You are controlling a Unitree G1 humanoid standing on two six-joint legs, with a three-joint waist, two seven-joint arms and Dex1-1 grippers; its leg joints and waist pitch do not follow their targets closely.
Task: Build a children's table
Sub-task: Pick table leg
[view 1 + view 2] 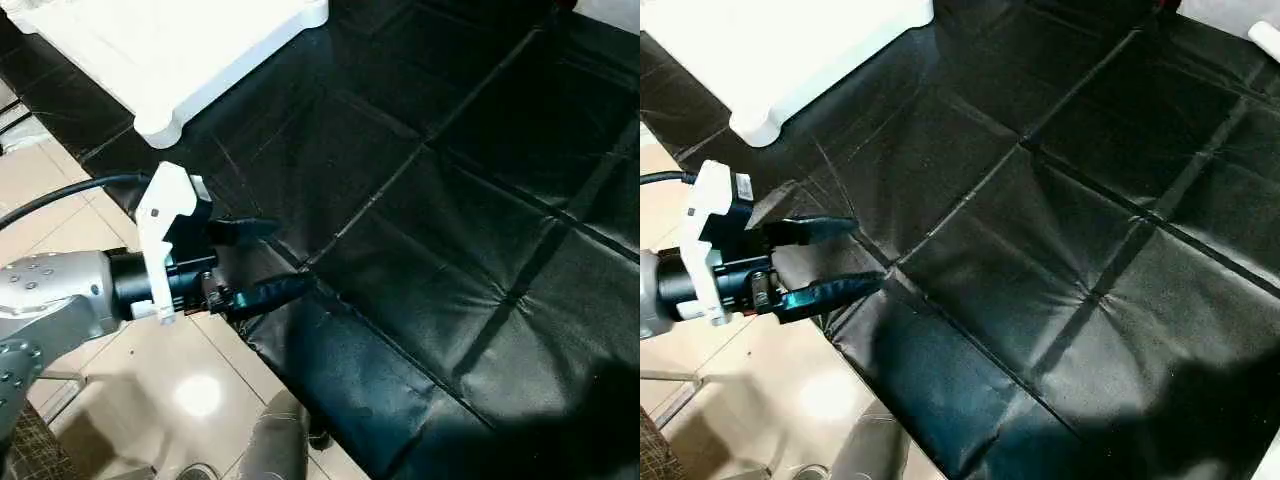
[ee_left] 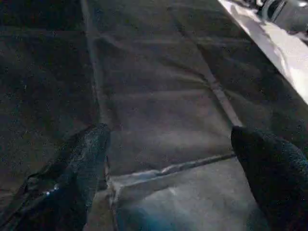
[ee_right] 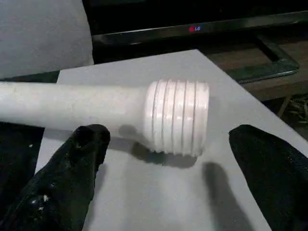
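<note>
The white tabletop (image 1: 170,50) lies at the far left of the black-covered work surface (image 1: 450,250), one rounded corner (image 1: 158,128) pointing toward me. My left gripper (image 1: 288,257) hovers open at the cover's near-left edge, a short way in front of that corner, holding nothing. In the left wrist view its fingers (image 2: 82,168) spread over bare black cover. My right gripper (image 3: 168,159) is open too. Just beyond its fingertips (image 3: 86,154) lies a white leg (image 3: 72,106) on a pale grey board, its threaded end (image 3: 178,115) facing the gap. Nothing is held.
Beige floor tiles (image 1: 180,390) lie beside and below the cover's near-left edge. A dark screen (image 3: 192,29) stands behind the pale board (image 3: 144,192). A small white piece (image 1: 1265,35) shows at the far right corner of the cover.
</note>
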